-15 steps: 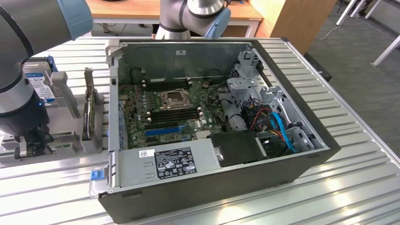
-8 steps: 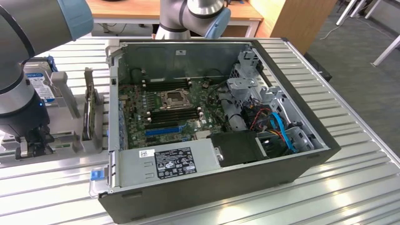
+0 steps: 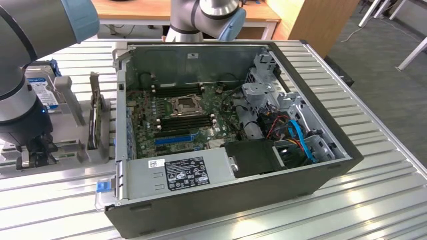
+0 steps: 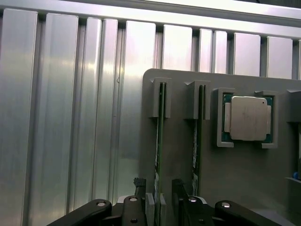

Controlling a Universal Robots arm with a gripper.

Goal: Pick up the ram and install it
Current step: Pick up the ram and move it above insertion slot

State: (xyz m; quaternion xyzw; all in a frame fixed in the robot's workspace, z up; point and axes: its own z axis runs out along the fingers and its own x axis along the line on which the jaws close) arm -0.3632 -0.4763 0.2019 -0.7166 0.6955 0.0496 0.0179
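Two green ram sticks stand on edge in slots of a grey holder (image 4: 181,155). My gripper (image 4: 156,209) straddles one ram (image 4: 158,141), with an open dark finger on each side of its near end, and the stick still sits in its slot. The second ram (image 4: 197,141) stands alongside, just outside the dark finger (image 4: 178,195). In the exterior view my gripper (image 3: 35,152) is low over the holder at the exterior view's left, beside the open computer case (image 3: 320,172). The motherboard (image 3: 177,107) lies inside with black memory slots (image 3: 187,121) near the processor socket.
A processor chip (image 4: 248,117) rests in a pocket of the holder next to the sticks. A blue-labelled hard drive (image 3: 43,92) and a dark expansion card (image 3: 99,117) stand upright between my arm and the case. The ribbed metal table (image 3: 373,200) lies all around.
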